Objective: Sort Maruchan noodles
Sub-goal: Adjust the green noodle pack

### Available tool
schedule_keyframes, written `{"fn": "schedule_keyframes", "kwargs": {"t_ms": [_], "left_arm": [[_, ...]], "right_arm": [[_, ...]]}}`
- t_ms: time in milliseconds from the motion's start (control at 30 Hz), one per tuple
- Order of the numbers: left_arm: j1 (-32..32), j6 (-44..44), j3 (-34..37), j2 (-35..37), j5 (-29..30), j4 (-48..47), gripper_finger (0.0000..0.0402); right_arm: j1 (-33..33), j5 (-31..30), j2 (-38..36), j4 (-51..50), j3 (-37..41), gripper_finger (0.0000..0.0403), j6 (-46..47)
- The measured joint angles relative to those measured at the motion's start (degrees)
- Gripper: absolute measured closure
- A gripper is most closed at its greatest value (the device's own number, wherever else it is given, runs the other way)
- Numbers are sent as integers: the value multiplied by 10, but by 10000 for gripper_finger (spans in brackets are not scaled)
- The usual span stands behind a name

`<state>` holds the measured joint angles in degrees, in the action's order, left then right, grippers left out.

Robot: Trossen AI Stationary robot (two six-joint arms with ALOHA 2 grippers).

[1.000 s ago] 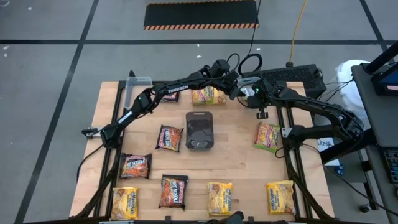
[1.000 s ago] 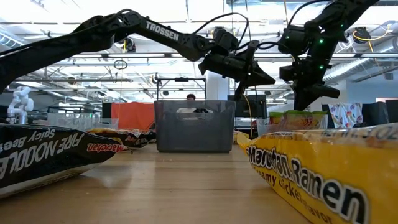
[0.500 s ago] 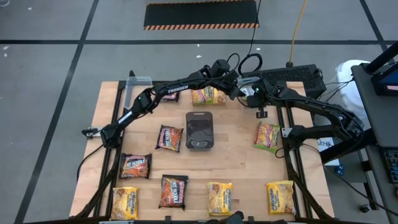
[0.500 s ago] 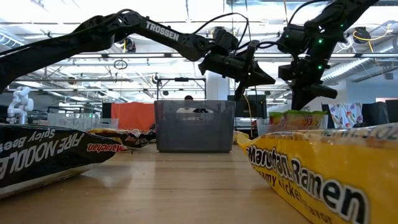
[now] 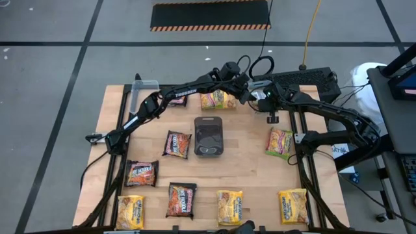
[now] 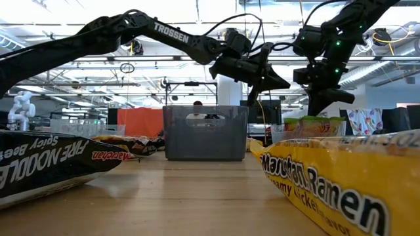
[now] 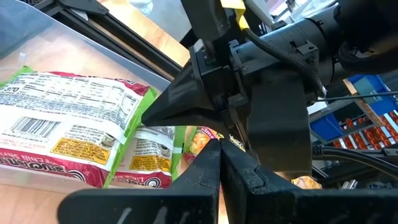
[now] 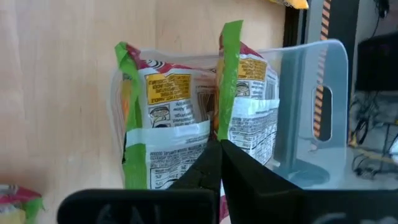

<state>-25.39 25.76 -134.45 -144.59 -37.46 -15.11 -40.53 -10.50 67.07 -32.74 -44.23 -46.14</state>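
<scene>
My left tool (image 5: pixel 246 89) and right tool (image 5: pixel 255 99), both pinched together and empty, reach over the tabletop's (image 5: pixel 253 166) far edge above green-edged Maruchan noodles (image 5: pixel 216 99) lying inside a clear tub (image 8: pixel 311 112).

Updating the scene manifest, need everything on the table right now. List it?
Dark brown/red packets: four, left half of table, one partly under the left arm.
Yellow packets: three, along the near edge.
Green-edged packets: four, orange-pink; one at right, one at far centre, two in the tub under the claws.
Tray: one, dark grey, table centre.
Clear tubs: two, one far left corner, one under the claws.
Table: one, light wood.
Left claw: shut, empty, above far centre.
Right claw: shut, empty, raised beside the left.
</scene>
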Motion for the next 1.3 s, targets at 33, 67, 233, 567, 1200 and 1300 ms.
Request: {"fn": "schedule_keyframes", "kwargs": {"t_ms": [33, 67, 233, 567, 1200, 1300], "left_arm": [[0, 0, 0, 0, 0, 0, 396], [0, 0, 0, 0, 0, 0, 396], [0, 0, 0, 0, 0, 0, 396], [0, 2, 0, 0, 0, 0, 396], [0, -42, 1, 29, -1, -31, 396], [0, -76, 1, 52, 0, -65, 396]], "right_arm": [[0, 0, 0, -3, 0, 398, 14], [0, 0, 0, -9, 0, 398, 24], [0, 3, 0, -37, 0, 398, 1], [1, 2, 0, -19, 0, 398, -28], [29, 2, -44, -19, 0, 402, -43], [40, 1, -76, -26, 0, 403, -10]]}}
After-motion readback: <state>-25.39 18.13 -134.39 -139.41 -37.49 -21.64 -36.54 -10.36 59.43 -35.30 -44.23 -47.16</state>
